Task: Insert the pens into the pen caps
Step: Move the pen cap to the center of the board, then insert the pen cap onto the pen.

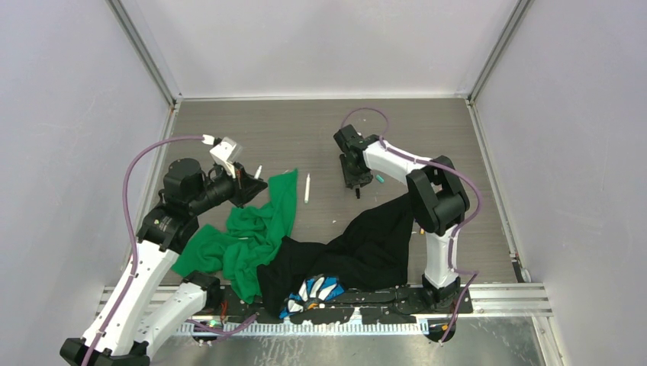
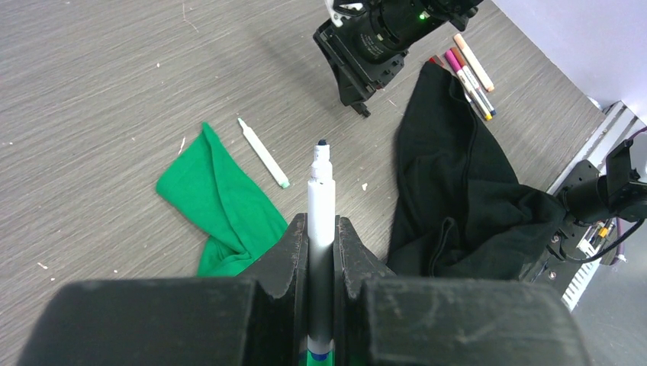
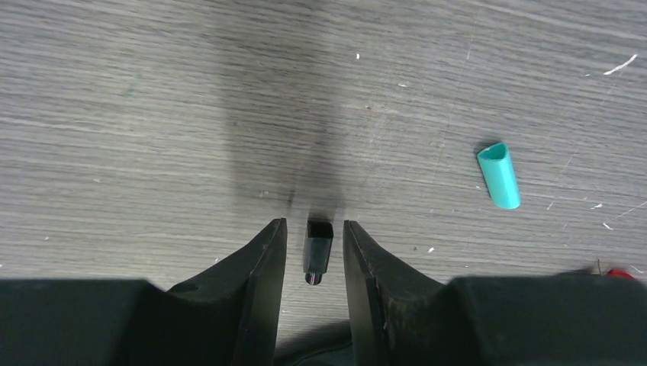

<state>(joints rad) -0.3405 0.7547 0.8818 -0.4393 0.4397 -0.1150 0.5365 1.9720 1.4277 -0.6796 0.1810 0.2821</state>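
Teal cap (image 3: 499,176), black cap (image 3: 319,248) — two, one pen (image 2: 321,206) clamped

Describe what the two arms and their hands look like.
Both the left arm and the right arm have white tube-like links between bulky black joints. A thin purple cable loops along each arm. The left hand and the right hand are matte black, each with two wedge-shaped fingers that taper towards the tips.
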